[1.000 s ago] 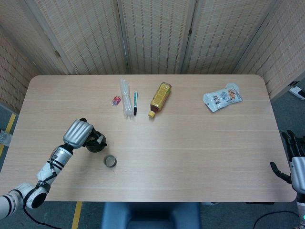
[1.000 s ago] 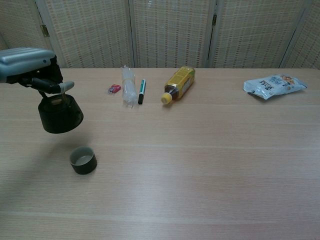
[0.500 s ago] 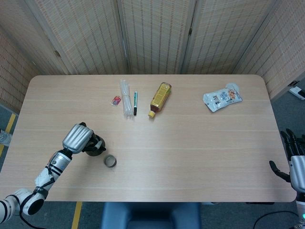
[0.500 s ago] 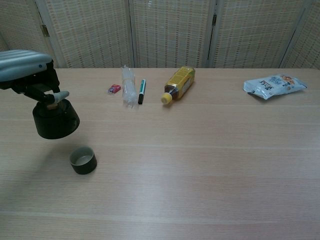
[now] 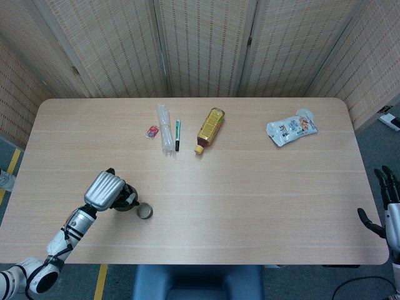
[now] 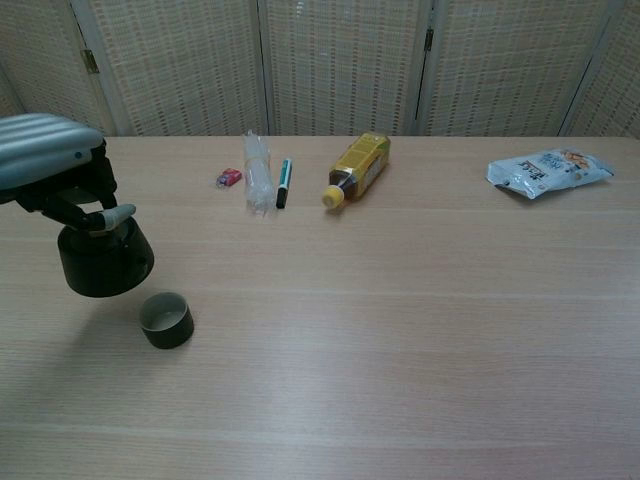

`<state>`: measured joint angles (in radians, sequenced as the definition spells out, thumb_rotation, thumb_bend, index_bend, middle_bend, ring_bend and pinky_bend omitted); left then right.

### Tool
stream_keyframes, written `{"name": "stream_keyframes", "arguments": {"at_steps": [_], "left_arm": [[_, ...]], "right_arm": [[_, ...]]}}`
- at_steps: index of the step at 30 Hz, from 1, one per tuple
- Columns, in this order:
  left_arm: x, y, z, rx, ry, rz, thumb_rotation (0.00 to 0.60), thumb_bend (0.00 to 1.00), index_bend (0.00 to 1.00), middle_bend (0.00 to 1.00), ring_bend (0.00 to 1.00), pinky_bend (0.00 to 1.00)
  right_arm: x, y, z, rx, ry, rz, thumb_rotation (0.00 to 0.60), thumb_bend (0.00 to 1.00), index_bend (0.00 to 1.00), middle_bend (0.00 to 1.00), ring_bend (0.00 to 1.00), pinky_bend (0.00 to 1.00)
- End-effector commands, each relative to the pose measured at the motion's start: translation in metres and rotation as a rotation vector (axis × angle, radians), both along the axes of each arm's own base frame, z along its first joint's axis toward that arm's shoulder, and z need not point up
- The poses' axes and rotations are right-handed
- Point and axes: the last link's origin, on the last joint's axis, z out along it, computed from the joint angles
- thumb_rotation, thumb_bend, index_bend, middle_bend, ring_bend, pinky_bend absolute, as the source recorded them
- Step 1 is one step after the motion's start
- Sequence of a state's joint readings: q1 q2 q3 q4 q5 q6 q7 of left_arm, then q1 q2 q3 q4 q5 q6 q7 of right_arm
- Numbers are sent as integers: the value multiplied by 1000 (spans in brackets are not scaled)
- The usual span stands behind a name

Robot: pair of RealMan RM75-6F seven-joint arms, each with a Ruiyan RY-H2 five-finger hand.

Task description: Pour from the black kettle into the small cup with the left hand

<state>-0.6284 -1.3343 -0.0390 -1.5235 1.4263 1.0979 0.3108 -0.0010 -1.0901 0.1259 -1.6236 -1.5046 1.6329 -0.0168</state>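
While the left robot hand [image 6: 45, 160] grasps it, the squat black kettle [image 6: 103, 262] hangs upright.

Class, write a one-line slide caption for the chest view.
Left hand holds the black round kettle beside the small dark cup on the pale wooden table.

You are working at a pale wood-grain table [image 5: 262, 187] with rounded corners, evenly lit with soft shadows. Behind it stands a folding screen [image 5: 206, 44] of woven, reed-like panels in light frames, wrapping round both sides. Beyond the table edges you can see grey floor [image 5: 375, 134], with a yellow stripe [image 5: 12, 164] at the left and a blue base [image 5: 197, 282] under the near edge.
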Motion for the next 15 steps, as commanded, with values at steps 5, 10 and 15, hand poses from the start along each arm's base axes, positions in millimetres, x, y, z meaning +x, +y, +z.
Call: {"name": "stream_keyframes", "arguments": {"at_steps": [5,10,15], "left_arm": [[0,-9,-6,11,18,-12,362,494,1000,1000,943,473],[1,-11,-9,38,44,-33,362,510,1000,1000,943,478],[3,-12,-13,47,49,-26,368,519,1000,1000,944,484]], "right_arm": [[-1,2,-2,9,-4,-1,600,288,2,80,211,14],[-2,2,-3,11,-9,-2,600,288,2,80,211,14],[-3,3,-4,12,-12,-6,600,289,2,80,211,14]]}}
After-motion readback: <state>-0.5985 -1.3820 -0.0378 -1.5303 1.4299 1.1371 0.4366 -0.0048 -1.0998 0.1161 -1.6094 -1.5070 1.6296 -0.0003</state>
